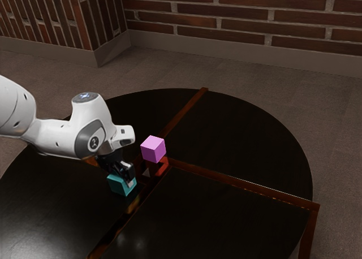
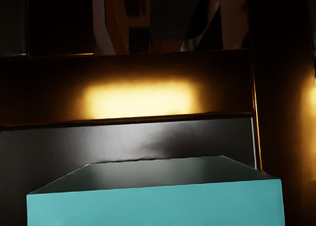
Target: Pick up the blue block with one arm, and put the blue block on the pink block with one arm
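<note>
The blue block (image 1: 119, 185) is teal and sits just under my hand, low over the dark table (image 1: 254, 117). My gripper (image 1: 125, 178) is shut on it, its black fingers (image 1: 126, 169) reaching down over the block's top. In the wrist view the blue block (image 2: 158, 201) lies large right below the hand, above the glossy table top (image 2: 123, 137). The pink block (image 1: 153, 149) stands a short way off toward the exterior view's right and slightly farther back, beside the crossing of the wooden strips. It is apart from the blue block.
Reddish wooden strips (image 1: 186, 109) split the round table into sections, and one strip (image 1: 243, 185) runs toward the front right edge. A brick wall (image 1: 237, 16) and grey floor lie beyond. My white arm (image 1: 56, 137) comes in from the exterior view's left.
</note>
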Available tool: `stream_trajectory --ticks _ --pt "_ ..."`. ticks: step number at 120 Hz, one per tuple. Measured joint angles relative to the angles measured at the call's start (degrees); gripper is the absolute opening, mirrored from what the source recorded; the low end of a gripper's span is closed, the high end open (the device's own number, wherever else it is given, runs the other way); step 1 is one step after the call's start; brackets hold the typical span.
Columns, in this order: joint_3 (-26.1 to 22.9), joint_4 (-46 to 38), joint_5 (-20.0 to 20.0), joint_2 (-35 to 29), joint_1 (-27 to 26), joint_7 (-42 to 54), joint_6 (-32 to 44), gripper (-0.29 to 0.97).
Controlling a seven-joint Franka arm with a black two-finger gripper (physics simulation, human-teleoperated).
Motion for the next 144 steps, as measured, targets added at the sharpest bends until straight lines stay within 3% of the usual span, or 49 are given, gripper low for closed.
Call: stream_trajectory --ticks 25,69,144 --pt "0.2 6.6 0.5 0.4 0.4 -1.0 -1.9 0.35" --pt "0.5 30.4 2.7 12.1 0.9 -1.9 -14.9 0.37" --pt "-0.6 36.7 0.0 15.9 1.2 -4.3 -21.0 0.37"
